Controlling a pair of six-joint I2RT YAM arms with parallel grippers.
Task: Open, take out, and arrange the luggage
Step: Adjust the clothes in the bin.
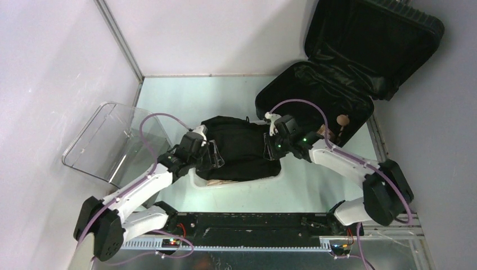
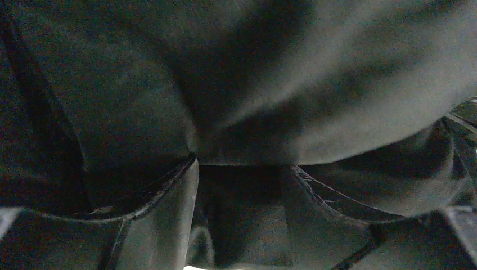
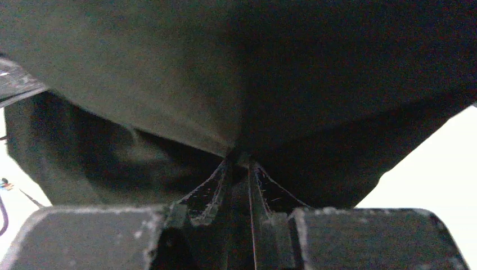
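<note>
**A:** So, where does the luggage (image 1: 315, 101) sit from the right gripper (image 3: 241, 154)?

**B:** Off to its right and a little farther from the arm bases, close behind its wrist. It lies open, with the lid (image 1: 371, 45) tipped up at the back and black lining showing. A small tan thing (image 1: 341, 119) rests in the lower half; I cannot tell what it is.

**A:** And the gripper itself?

**B:** Its fingers are drawn nearly together, pinching a fold of the black garment (image 1: 239, 146) at the tips. The cloth fills its wrist view above them.

**A:** The left gripper (image 2: 241, 163)?

**B:** Its fingers (image 2: 169, 214) are spread with a wide gap between them, and the same dark cloth is bunched against the tips. It grips nothing that I can see. It faces the right gripper across the garment, one at each end.

**A:** What is under the garment?

**B:** A white basket (image 1: 236, 184), below and between the two grippers; only its near rim peeks out. Well to the left of the left gripper lies a clear plastic bin (image 1: 107, 140).
</note>
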